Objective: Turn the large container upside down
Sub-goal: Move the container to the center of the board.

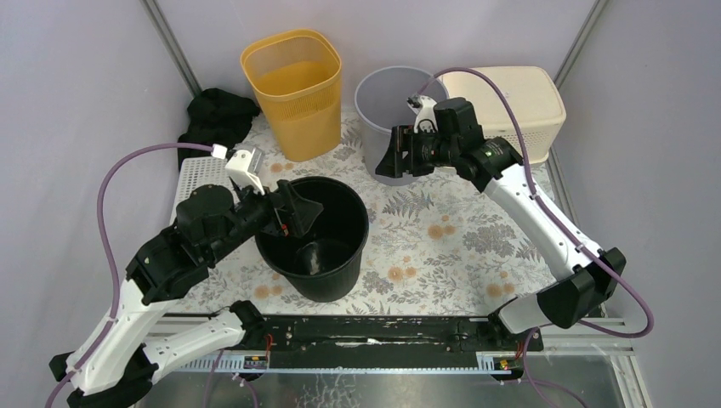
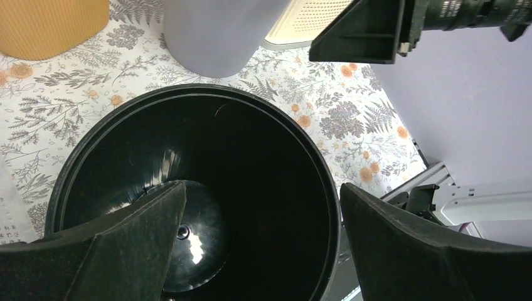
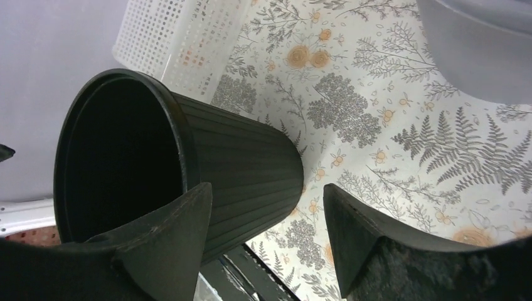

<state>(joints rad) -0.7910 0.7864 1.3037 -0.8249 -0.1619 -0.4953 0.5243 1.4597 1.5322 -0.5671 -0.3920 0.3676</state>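
The big black bucket [image 1: 313, 242] stands upright on the near left of the table [image 1: 442, 212]; it looks light, stiff and ribbed, so grab its rim [image 1: 366, 225]; the left hand [image 1: 299, 212] is wide apart over it; the right hand [image 1: 393, 153] is apart too, holding nothing

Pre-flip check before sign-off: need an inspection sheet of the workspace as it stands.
Surface: floral tablecloth, flat, no spills seen.
Job's things: black bucket upright, mouth up, nothing seen inside.
Clutter: yellow bin, grey bin and cream basket along the rear; white perforated tray and black cloth at rear left.
Grippers: left gripper open over the bucket's mouth; right gripper open, empty, in front of the grey bin.
Cables: purple cables loop off both arms, clear of the bucket.
Surroundings: plain walls, metal frame post; nothing else seen.
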